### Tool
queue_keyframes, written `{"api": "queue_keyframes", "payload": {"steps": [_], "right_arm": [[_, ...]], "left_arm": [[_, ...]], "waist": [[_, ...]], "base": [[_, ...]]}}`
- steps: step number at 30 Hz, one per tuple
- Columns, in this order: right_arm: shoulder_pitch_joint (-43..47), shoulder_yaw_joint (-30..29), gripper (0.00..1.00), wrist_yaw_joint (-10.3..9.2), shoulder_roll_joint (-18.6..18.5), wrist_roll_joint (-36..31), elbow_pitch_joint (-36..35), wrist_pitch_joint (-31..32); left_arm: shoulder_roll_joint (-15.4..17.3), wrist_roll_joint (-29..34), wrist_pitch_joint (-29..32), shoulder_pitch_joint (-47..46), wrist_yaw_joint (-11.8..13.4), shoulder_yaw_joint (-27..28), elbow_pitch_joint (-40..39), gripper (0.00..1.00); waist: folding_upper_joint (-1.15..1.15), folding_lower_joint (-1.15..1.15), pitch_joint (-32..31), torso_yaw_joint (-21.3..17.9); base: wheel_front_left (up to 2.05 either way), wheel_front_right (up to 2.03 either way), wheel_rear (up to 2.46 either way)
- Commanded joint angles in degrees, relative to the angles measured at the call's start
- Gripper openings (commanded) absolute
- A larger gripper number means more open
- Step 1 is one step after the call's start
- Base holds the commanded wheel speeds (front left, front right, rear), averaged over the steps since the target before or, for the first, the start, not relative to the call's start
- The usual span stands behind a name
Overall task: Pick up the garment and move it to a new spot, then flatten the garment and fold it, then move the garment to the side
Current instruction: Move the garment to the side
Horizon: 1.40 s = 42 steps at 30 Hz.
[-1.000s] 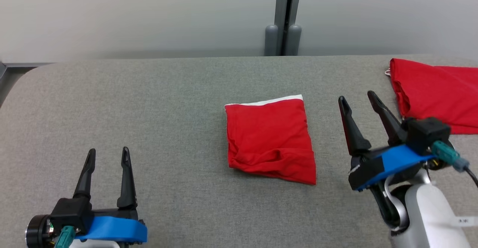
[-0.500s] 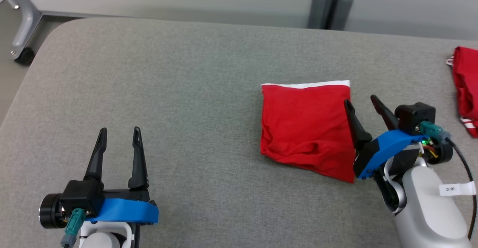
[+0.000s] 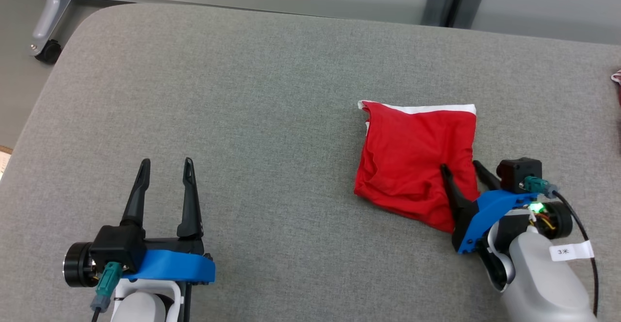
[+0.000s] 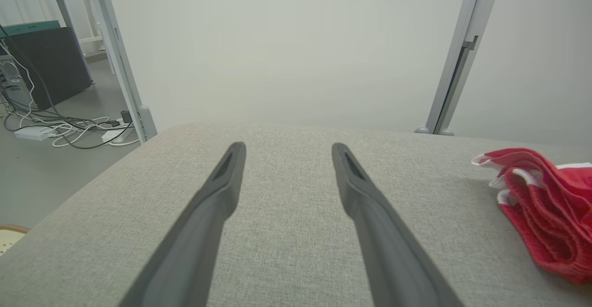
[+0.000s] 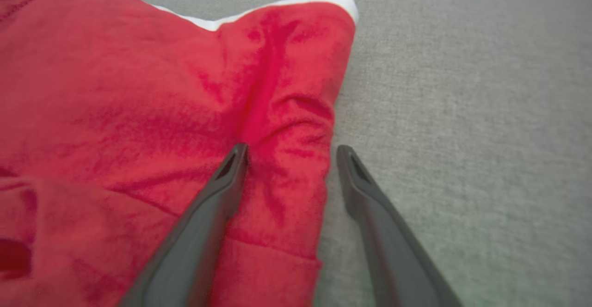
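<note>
Right wrist view: right gripper [image 5: 291, 149] gaped wide, red garment's [image 5: 138, 89] edge between its fingers [image 5: 208, 205] — grabbing just the top layer could've undone the fold.

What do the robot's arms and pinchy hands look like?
The left gripper and right gripper each have two long, thin, dark fingers tapering to points, on a black block with a bright blue bracket. A teal plug with a black cable sticks out of each wrist. The forearms are pale grey; the right one has a white label, and a green light glows at its wrist.
</note>
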Motion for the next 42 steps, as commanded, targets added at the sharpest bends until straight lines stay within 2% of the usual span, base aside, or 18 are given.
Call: {"api": "queue_keyframes", "payload": {"steps": [1, 2, 3, 11, 17, 24, 29, 34, 42], "right_arm": [[0.02, 1.07, 0.85, 0.03, 0.79, 0.93, 1.61, 0.09], [-0.23, 1.67, 0.21, 0.03, 0.98, 1.70, 2.04, -0.08], [-0.53, 2.02, 0.00, 0.04, 0.96, 2.43, 2.34, -0.60], [-2.51, 5.03, 0.00, 0.01, -2.65, 4.79, 1.05, -5.22], [-2.51, 6.95, 0.00, 0.01, -7.89, 6.38, -2.70, -6.28], [-1.62, 7.21, 0.00, 0.01, -13.89, 8.62, -8.50, -6.41], [-6.11, 7.84, 0.00, 0.01, -16.92, 8.71, -11.79, -5.34], [-11.30, 8.18, 0.00, 0.01, -21.46, 8.06, -13.75, -2.09], [-17.15, 7.25, 0.00, 0.01, -33.13, 10.08, -14.61, 3.51]], "left_arm": [[-0.11, -0.05, -0.32, -0.58, -0.13, -0.05, 0.36, 1.00], [-0.08, -0.10, -0.36, -0.51, -0.03, 0.02, 0.47, 1.00], [-0.11, -0.20, -0.40, -0.40, 0.00, -0.02, 0.57, 1.00], [0.26, -0.57, -0.74, -0.47, 0.09, 0.09, 0.05, 1.00], [0.98, -0.31, -0.78, -3.01, 0.54, 0.44, -1.03, 1.00], [1.67, 0.11, -0.37, -6.63, 0.63, 0.09, -1.92, 1.00], [1.74, 0.25, -0.36, -8.63, 0.76, -0.34, -1.89, 1.00], [1.92, 0.52, -0.28, -9.86, 0.39, -1.16, -2.33, 1.00], [2.41, 0.34, -0.13, -10.75, 1.24, -0.76, -4.06, 1.00]], "waist": [[0.00, -0.01, -0.13, -0.13], [0.00, -0.01, -0.20, -0.37], [0.00, -0.01, -0.25, -0.62], [0.00, -0.01, 0.77, -6.03], [0.00, -0.01, 3.92, -11.95], [0.00, -0.01, 7.86, -16.25], [0.00, -0.01, 9.87, -17.03], [0.00, -0.01, 11.73, -16.25], [0.00, -0.01, 15.82, -15.33]], "base": [[0.00, 0.00, 0.00], [0.00, 0.00, 0.00], [0.00, 0.00, 0.00], [0.00, 0.00, 0.00], [0.00, 0.00, 0.00], [0.00, 0.00, 0.00], [0.00, 0.00, 0.00], [0.00, 0.00, 0.00], [0.00, 0.00, 0.00]]}}
